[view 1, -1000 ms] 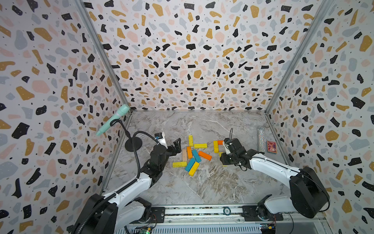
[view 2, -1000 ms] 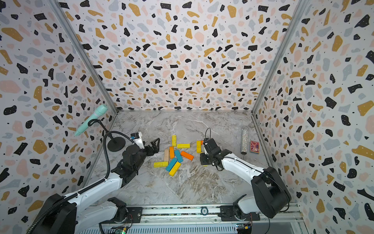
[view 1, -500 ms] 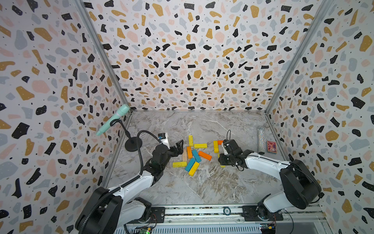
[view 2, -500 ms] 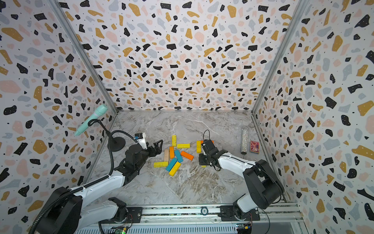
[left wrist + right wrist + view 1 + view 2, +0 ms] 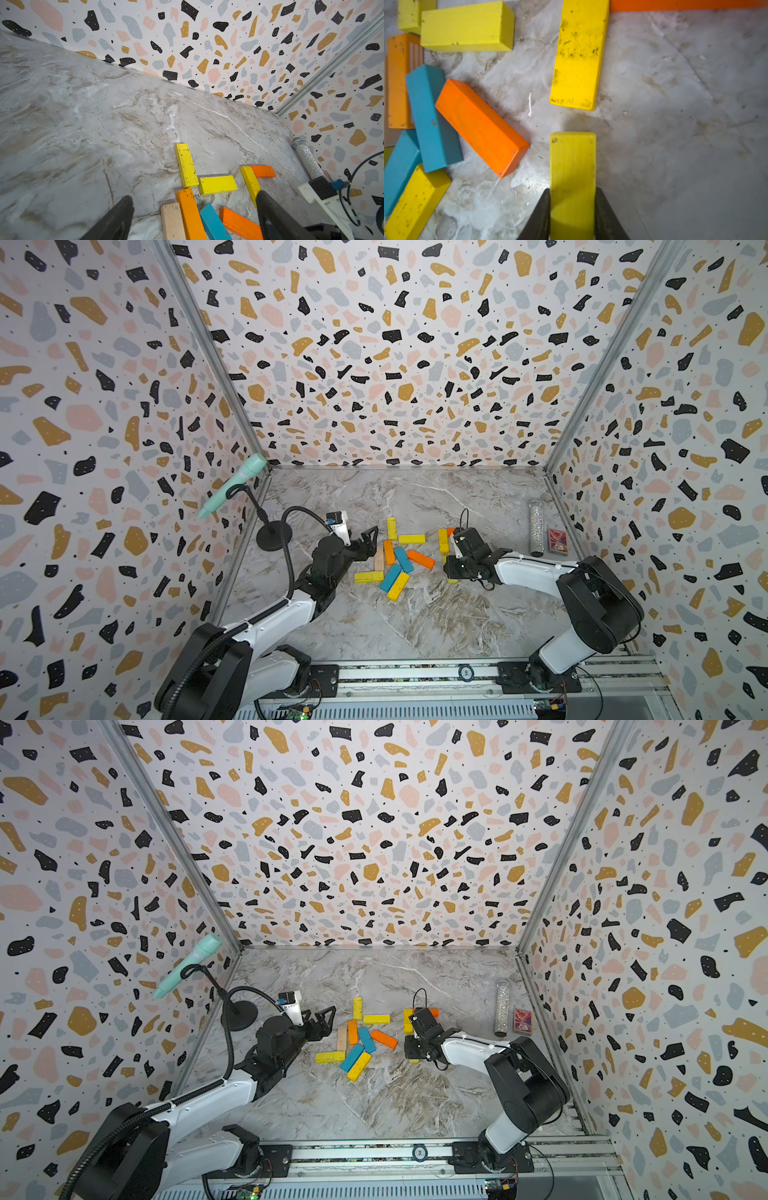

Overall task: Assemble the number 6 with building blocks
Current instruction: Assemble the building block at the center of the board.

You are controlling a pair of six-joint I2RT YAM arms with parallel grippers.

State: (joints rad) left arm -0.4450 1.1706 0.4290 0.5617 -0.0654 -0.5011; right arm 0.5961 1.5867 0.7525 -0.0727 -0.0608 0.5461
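Right jaws pinch one end of a yellow block point(image 5: 572, 158), lined up in front of another yellow one point(image 5: 577, 56) with a gap, while left jaws sit spread wide beside the loose blocks point(image 5: 390, 551).

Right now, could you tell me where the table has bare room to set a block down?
The table is bare along the back wall behind the blocks, and widest in front, between blocks and rail. Crowded: the middle, where the left gripper and right gripper flank the blocks, and beside the glitter microphone and card box.
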